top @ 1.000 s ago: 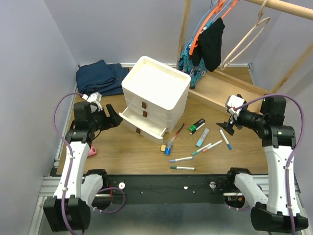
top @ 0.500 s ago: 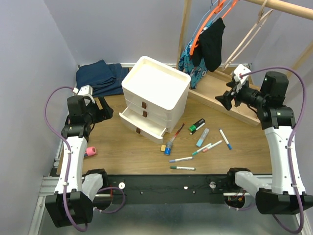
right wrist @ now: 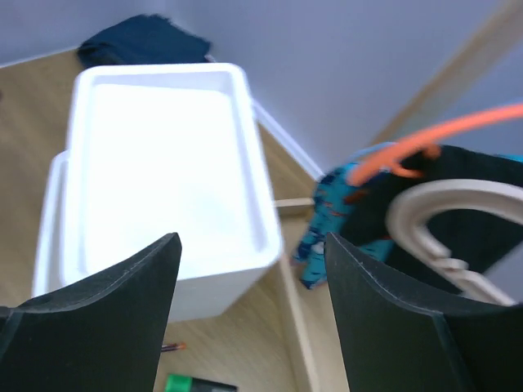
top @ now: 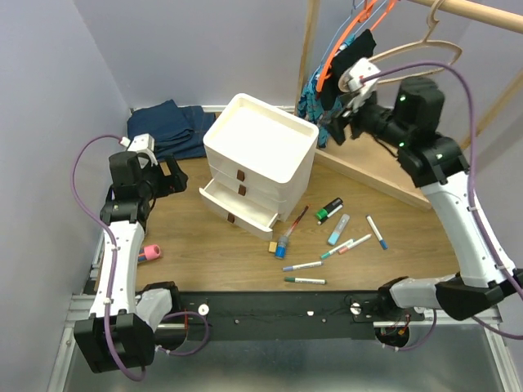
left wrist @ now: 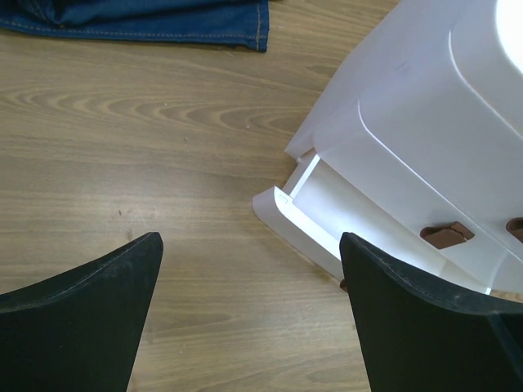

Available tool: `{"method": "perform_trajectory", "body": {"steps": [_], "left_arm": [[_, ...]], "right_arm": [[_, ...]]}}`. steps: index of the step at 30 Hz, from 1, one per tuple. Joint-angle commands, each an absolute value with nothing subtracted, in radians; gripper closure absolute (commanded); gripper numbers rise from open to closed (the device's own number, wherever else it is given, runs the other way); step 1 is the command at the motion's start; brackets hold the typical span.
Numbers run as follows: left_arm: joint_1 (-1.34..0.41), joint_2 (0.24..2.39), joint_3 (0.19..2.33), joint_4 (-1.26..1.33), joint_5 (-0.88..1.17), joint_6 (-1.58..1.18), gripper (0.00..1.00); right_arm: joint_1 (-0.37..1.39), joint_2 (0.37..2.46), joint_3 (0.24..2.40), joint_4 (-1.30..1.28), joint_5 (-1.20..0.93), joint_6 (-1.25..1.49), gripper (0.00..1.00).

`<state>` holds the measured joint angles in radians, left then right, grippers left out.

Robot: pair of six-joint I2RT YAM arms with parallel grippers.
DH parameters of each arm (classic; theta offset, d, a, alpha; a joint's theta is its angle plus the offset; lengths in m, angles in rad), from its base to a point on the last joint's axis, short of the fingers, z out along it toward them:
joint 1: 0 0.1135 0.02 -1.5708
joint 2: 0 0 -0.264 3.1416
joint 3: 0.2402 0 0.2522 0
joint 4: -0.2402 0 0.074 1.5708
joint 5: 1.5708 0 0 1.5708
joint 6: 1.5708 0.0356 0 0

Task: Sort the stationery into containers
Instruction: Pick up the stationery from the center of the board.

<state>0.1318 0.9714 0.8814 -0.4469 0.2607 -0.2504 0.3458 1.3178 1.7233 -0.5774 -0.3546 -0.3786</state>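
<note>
The white drawer stack (top: 260, 155) stands mid-table with its bottom drawer (top: 239, 211) pulled out; it also shows in the left wrist view (left wrist: 425, 147) and the right wrist view (right wrist: 163, 171). Stationery lies to its right: a red pen (top: 296, 220), a blue-capped bottle (top: 283, 243), a tiny yellow block (top: 271, 246), a black-green marker (top: 329, 210) and several slim white markers (top: 304, 265). My left gripper (top: 173, 178) is open and empty, left of the drawers. My right gripper (top: 337, 124) is open and empty, raised high above the table beside the hanging clothes.
Folded dark blue jeans (top: 167, 129) lie at the back left. A long wooden tray (top: 372, 155) runs along the back right under a rack with hangers and hanging clothes (top: 351, 69). A pink item (top: 150, 252) lies near the left edge.
My right arm has swung up and leftward from beside the markers to high by the hanging clothes. My left gripper has drawn back and up a little toward the jeans.
</note>
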Motion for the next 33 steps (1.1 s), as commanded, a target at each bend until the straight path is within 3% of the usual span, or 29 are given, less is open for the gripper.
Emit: {"method": "perform_trajectory", "body": {"steps": [1,4,15,22,33], "left_arm": [[0.144,0.988,0.954,-0.454,0.219,-0.19,0.01],[0.152,1.006,0.989,-0.491,0.227,-0.138,0.01],[0.215,1.063,1.092,-0.517,0.252,-0.169,0.01],[0.222,1.057,1.085,-0.489,0.216,-0.169,0.01],[0.224,0.988,1.019,-0.446,0.265,-0.16,0.01]], "right_arm": [[0.639,1.278,1.616,-0.581,-0.141,-0.397,0.22],[0.748,1.25,1.53,-0.569,-0.094,-0.371,0.22],[0.873,1.281,1.416,-0.535,-0.029,-0.354,0.23],[1.034,1.319,1.33,-0.509,-0.044,-0.353,0.22],[1.104,1.279,1.028,-0.362,-0.054,-0.425,0.22]]}}
